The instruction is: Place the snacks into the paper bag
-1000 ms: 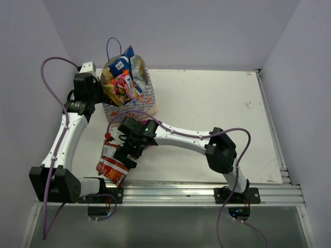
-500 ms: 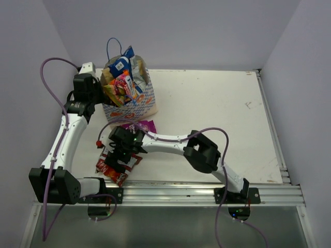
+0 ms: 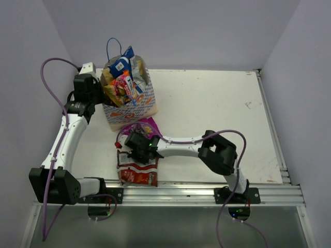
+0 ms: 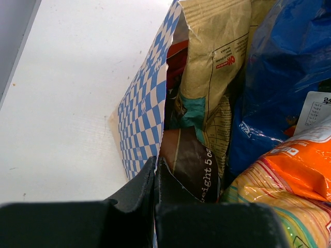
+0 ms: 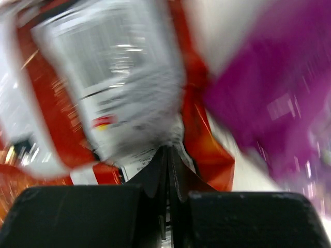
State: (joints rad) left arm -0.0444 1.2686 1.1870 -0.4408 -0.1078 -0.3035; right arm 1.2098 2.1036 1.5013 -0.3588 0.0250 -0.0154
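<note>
My right pincer (image 5: 168, 155), jaws closed flat on the edge of the red-and-silver chips (image 3: 137, 174); the wrist view is smeared, so I cannot tell how deep the bite goes. The chips lie at the near edge of the tabletop (image 3: 217, 103), just in front of the pincer. Just behind it lies a purple packet (image 3: 149, 124), ungripped, close to the foot of the bag (image 3: 135, 106). The bag stands upright at the far left, crammed above its rim with packets, among them a brown packet (image 4: 191, 165) and tan, blue and orange-yellow ones. My left pincer (image 4: 155, 168), jaws closed on the bag's checkered rim, steadies it. Progress, by my judgement: most snacks are stowed; two lie outside, the chips in hand and the purple packet. Left to do: lift the chips to the mouth, find room on the crowded top, release, then fetch the purple one.
</note>
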